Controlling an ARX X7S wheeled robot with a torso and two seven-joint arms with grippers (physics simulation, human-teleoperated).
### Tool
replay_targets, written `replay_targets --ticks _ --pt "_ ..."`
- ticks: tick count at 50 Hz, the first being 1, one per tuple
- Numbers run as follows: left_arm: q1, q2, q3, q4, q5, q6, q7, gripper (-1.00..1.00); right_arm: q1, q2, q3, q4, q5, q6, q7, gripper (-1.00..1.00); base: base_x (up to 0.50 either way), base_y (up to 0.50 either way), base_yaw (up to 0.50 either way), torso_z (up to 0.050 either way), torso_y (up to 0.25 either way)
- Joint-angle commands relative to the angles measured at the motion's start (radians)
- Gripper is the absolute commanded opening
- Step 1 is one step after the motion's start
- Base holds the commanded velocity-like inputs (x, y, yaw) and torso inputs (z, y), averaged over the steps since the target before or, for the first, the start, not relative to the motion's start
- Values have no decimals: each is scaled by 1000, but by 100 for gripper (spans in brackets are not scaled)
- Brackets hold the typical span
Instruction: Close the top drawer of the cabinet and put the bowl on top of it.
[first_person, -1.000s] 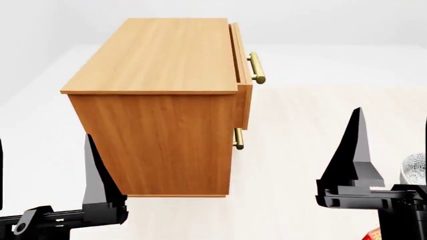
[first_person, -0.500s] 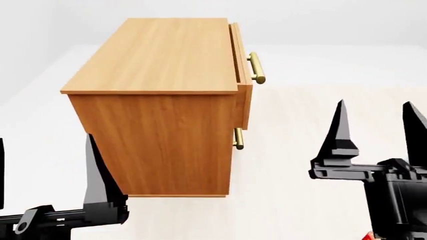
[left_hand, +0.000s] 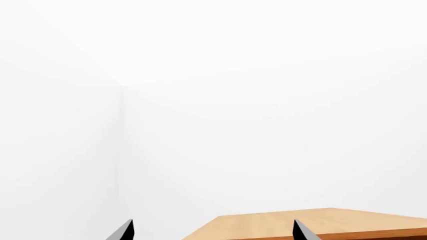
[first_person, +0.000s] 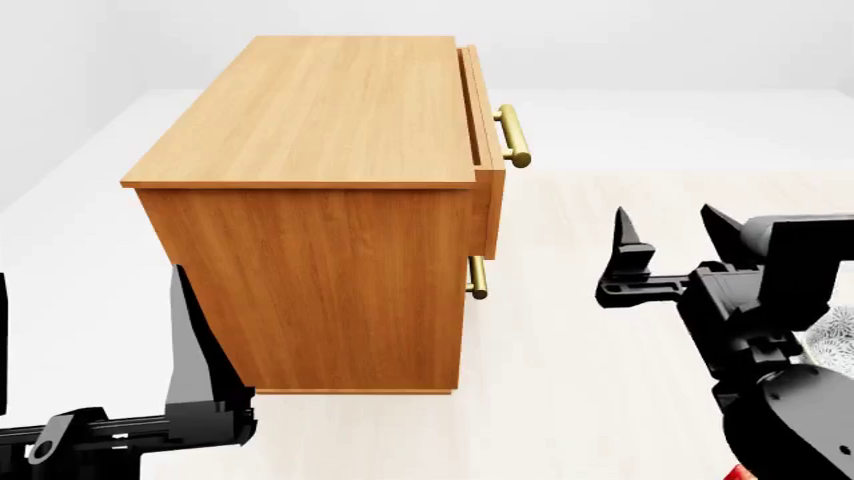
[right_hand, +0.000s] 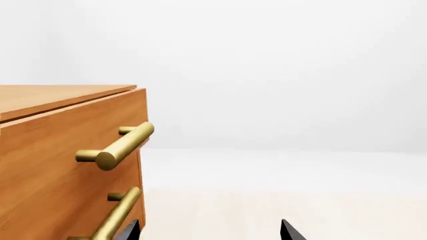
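We're on the first step here: the top drawer (first_person: 483, 150) of the cabinet (first_person: 320, 200) stands a little proud of the carcass, not yet pushed home. Our right gripper (first_person: 674, 250) sits off the drawer-front side, well apart from the wood, its two black fingers spread and holding nothing. Our left gripper (first_person: 94, 400) waits by the cabinet's near lower corner, prongs likewise spread and empty. In the right wrist view the brass handle (right_hand: 117, 147) runs level across the drawer face, its long axis parallel to the cabinet's top front edge, and the drawer front faces out toward our right side. Next move, as we judge it: bring the right fingers up against the drawer face and press straight inward, square to that handle. The bowl (first_person: 834, 340) only peeks in at the right edge, on the floor, probably behind the right arm
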Motion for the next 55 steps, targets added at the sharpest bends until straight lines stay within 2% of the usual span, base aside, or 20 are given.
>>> replay_targets --ticks 1,11,33,55 --pt "-4 -6 -1 0 -5 -4 -5 100 129 -17 -58 160 53 73 -107 100 0 0 0 0 0" --pt "-6 -10 3 -5 -5 -4 -9 100 201 -43 -97 253 61 98 -188 100 0 0 0 0 0" --pt "-20 -18 16 -10 -6 -15 -16 100 274 -73 -120 258 110 124 -258 100 0 0 0 0 0" --pt "-19 -26 21 -11 -7 -10 -25 100 444 -186 -202 508 64 123 -412 100 0 0 0 0 0"
